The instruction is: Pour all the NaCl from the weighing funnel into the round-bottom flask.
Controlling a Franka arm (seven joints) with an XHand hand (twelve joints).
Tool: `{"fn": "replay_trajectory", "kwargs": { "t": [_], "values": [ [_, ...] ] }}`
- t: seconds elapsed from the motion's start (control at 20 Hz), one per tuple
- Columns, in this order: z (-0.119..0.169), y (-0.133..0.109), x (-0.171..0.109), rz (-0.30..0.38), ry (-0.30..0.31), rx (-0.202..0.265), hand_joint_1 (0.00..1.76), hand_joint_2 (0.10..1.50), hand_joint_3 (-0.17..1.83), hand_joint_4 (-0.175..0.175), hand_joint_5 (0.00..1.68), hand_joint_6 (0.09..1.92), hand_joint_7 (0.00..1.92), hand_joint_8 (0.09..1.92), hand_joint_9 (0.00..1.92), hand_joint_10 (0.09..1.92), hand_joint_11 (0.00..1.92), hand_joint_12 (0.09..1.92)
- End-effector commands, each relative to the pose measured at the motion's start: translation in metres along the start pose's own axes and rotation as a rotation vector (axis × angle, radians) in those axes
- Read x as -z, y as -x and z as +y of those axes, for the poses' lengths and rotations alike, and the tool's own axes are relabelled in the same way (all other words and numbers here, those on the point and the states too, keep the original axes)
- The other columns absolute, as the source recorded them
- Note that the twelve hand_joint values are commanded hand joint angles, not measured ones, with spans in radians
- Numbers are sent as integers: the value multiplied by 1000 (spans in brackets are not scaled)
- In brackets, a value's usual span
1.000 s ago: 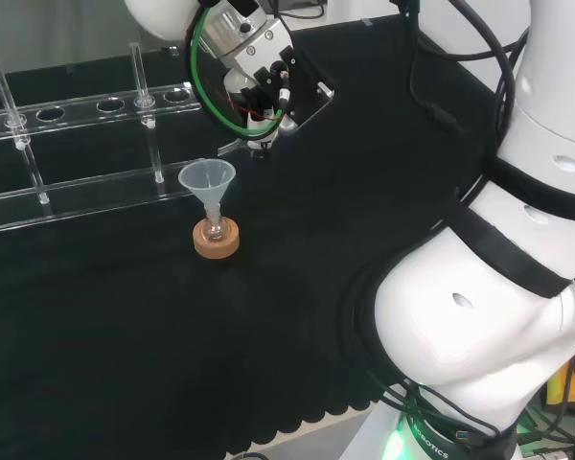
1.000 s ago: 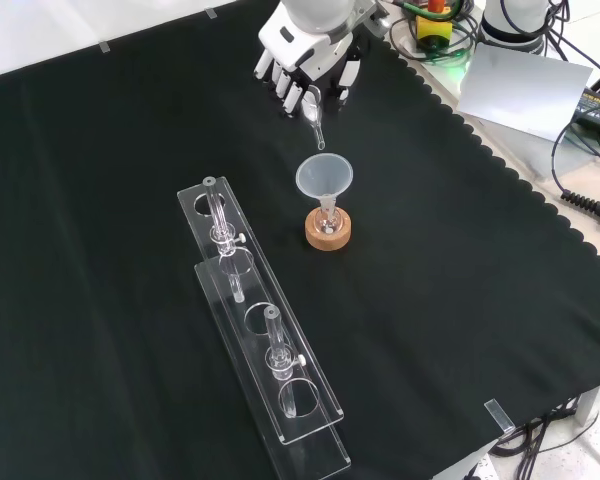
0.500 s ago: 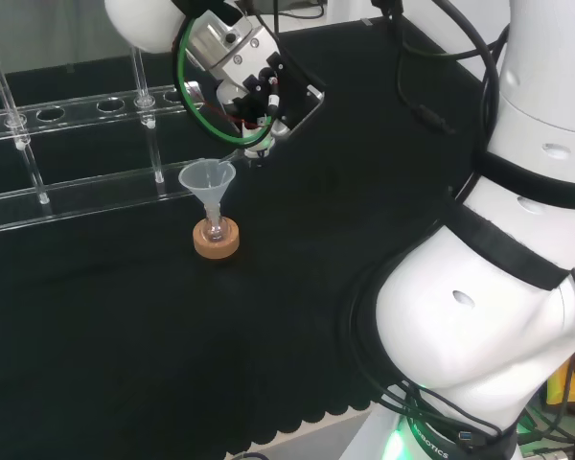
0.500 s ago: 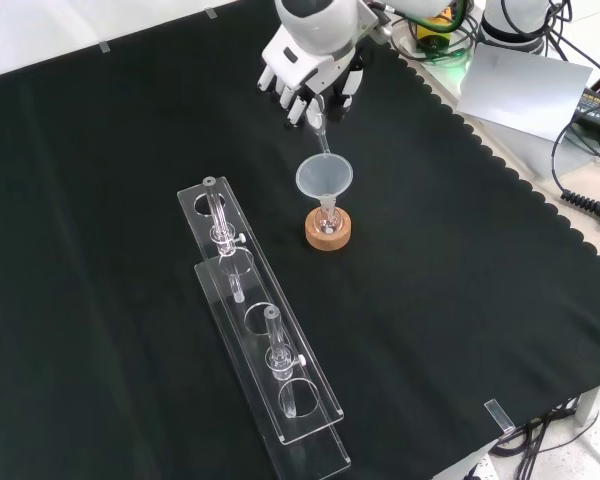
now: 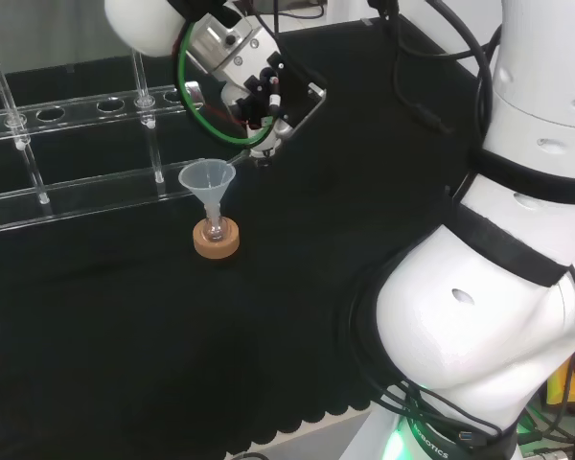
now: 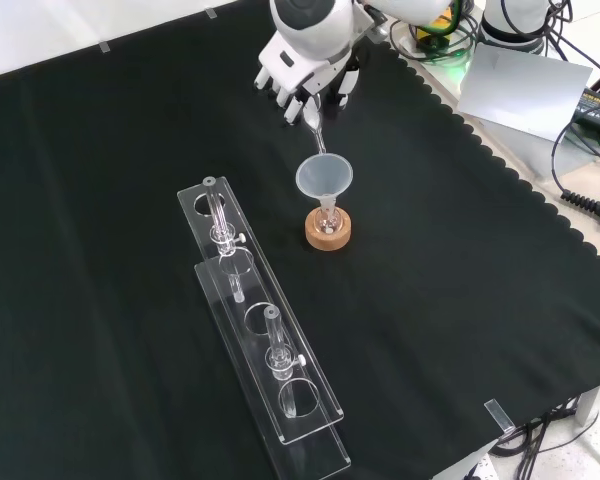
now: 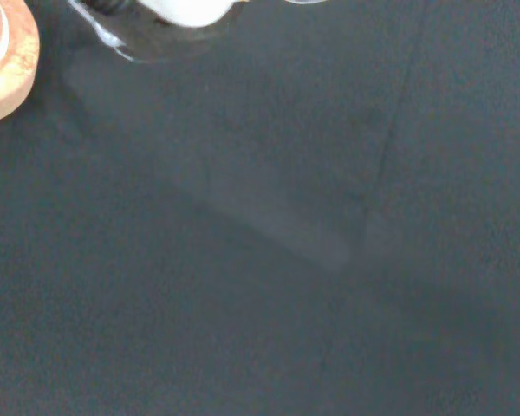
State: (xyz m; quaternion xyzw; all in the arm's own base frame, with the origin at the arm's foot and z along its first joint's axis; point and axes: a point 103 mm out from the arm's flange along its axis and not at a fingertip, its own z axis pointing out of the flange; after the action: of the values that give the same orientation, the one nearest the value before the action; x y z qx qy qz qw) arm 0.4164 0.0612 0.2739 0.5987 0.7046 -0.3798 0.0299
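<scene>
Your hand [image 6: 305, 72] hangs over the far side of the black cloth [image 6: 100, 200] with its fingers curled round a small clear weighing funnel [image 6: 313, 122], whose thin stem slants down out of the fingers toward the bench. In the front view the stem's tip sits just above the far rim of the clear plastic funnel [image 6: 324, 177]; in the head view the same tip reaches in from the right and meets that rim's right edge.

That is the relation your next move turns on: the mouth lies below the hand and slightly nearer the front camera, and the weighing funnel's long axis runs steeply down from the fingers to the rim. By these views the outlet looks to be at the lip rather than over the centre, so you would likely want it a little further in before tipping.

The plastic funnel stands upright with its neck in a small round-bottom flask [image 6: 328, 222], which rests on a cork ring [image 6: 329, 233]. Whether any salt is in the weighing funnel, the plastic funnel or the flask, you cannot tell here.

Beside the stand, left in the front view, a clear acrylic rack [image 6: 265, 350] carries two upright glass pieces, well apart from the pour. The wrist view catches the cork ring's edge [image 7: 7, 74] at a corner.
</scene>
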Motion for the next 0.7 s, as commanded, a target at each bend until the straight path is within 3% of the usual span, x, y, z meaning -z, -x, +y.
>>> {"fn": "replay_trajectory", "kwargs": {
  "t": [0.05,0.7],
  "values": [
    [1,-11,8,-47,-4,11,1037,1087,3,175,1019,943,1006,575,1109,396,673,1195],
    [3,-17,16,-145,-10,6,1035,1088,4,175,1016,948,1004,573,1111,389,674,1193]
  ]
}}
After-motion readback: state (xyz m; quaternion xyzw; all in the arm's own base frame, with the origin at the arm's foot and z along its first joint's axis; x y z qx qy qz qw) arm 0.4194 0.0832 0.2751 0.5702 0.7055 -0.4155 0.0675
